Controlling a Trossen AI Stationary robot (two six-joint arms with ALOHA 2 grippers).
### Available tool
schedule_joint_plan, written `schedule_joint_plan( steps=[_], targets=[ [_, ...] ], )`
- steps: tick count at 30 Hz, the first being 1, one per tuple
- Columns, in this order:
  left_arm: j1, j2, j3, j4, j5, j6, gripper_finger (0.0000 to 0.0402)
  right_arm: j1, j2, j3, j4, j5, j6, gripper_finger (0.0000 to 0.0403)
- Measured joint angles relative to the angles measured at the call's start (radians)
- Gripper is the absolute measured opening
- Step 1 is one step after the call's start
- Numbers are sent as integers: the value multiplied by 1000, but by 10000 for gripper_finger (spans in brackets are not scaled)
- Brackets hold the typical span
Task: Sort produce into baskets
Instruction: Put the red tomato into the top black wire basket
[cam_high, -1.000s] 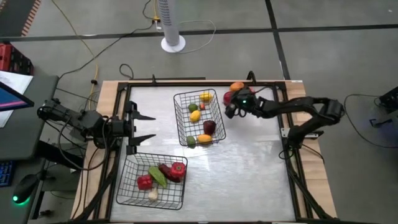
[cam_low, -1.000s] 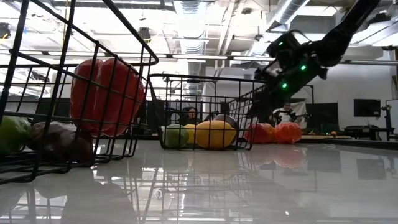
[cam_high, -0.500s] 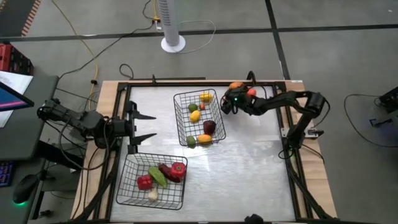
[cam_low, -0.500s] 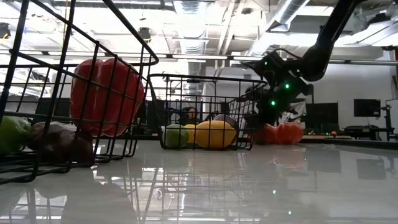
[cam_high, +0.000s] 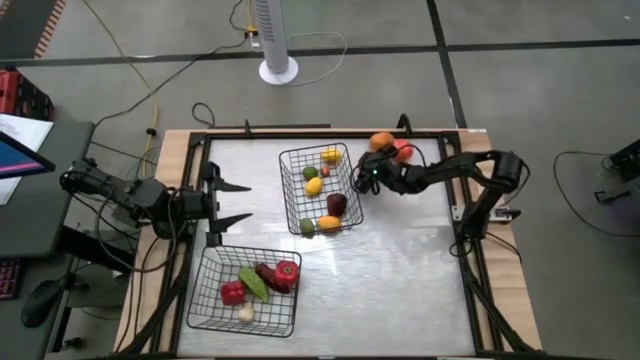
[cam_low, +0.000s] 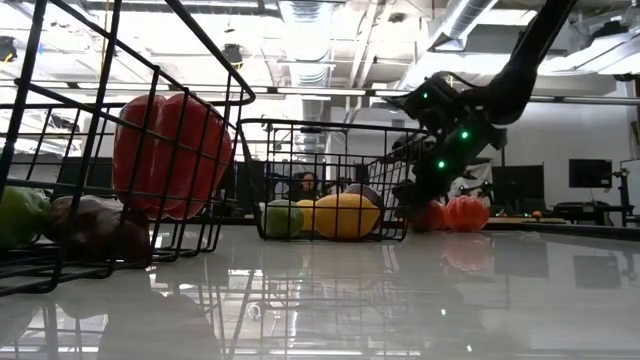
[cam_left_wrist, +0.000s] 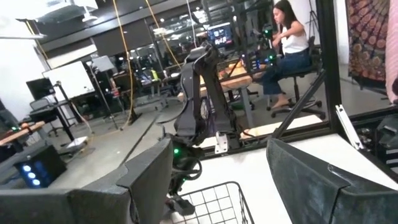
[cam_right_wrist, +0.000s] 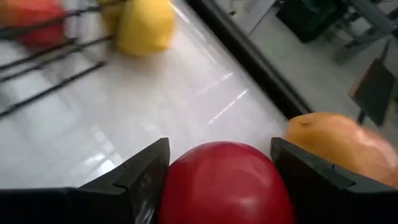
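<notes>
Right gripper (cam_right_wrist: 219, 180) low at the table's far edge, fingers either side of a red fruit (cam_right_wrist: 225, 183), closed on it. Orange fruit (cam_right_wrist: 339, 146) just beside it. Step: picking red fruit; next needs lift, carry to near basket (cam_high: 322, 188). Left gripper (cam_high: 228, 204) waits part open, left side. Count: two baskets, second (cam_high: 243, 291) nearer front-left; two loose fruits left outside.
</notes>
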Motion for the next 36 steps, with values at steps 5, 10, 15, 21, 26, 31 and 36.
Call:
schedule_joint_plan(
  steps=[5,10,15,21,26,31,36],
  targets=[
    [-2,-2,0,-8,2,-35,249,61,-112,0,-117,64,25,294],
    [-2,-2,0,-9,3,-58,249,116,-312,0,-262,104,96,294],
    [-2,-2,0,-16,3,-78,249,199,-510,0,-296,39,195,295],
    [-2,4,0,-25,3,-86,249,368,-579,2,-126,-215,240,296],
    [-2,17,0,-18,2,-88,249,489,-501,2,34,-182,146,296],
    [0,35,0,-19,-1,-85,249,502,-369,2,249,-144,26,296],
    [0,45,0,-23,-16,-84,249,451,-288,7,311,-134,29,318]
  ],
)
